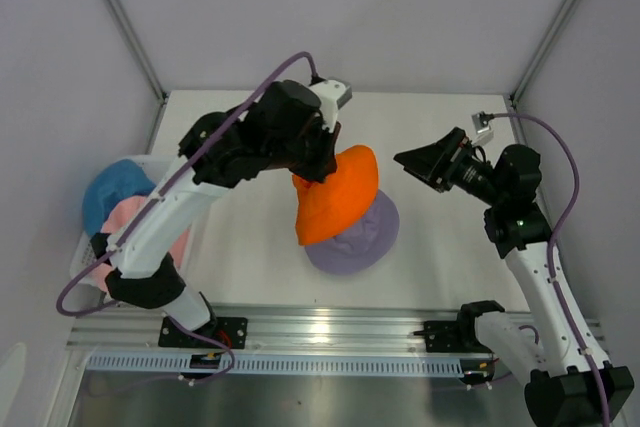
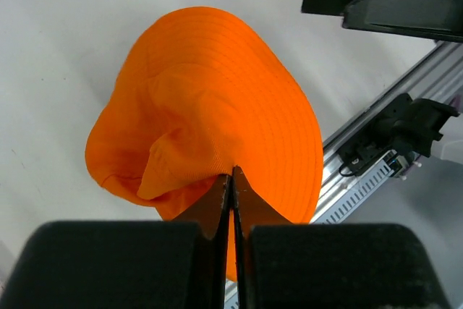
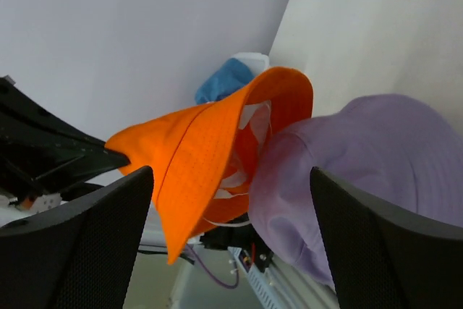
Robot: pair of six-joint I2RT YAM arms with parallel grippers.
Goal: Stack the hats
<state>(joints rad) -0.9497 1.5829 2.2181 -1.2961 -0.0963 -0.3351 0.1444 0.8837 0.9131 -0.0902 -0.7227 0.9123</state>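
My left gripper [image 1: 318, 175] is shut on the crown of the orange hat [image 1: 338, 197] and holds it hanging above the lavender hat [image 1: 362, 237], which lies flat on the table. In the left wrist view the jaws pinch the orange hat [image 2: 210, 121] at its crown. My right gripper [image 1: 408, 159] is open and empty, raised to the right of both hats; its view shows the orange hat [image 3: 195, 150] and the lavender hat [image 3: 362, 171]. The blue hat [image 1: 112, 187] and the pink hat [image 1: 135, 222] lie at the far left.
A white mesh basket [image 1: 88, 257] at the left edge holds the blue and pink hats. A metal rail [image 1: 330, 332] runs along the near edge with both arm bases. Grey walls enclose the table at the back and sides.
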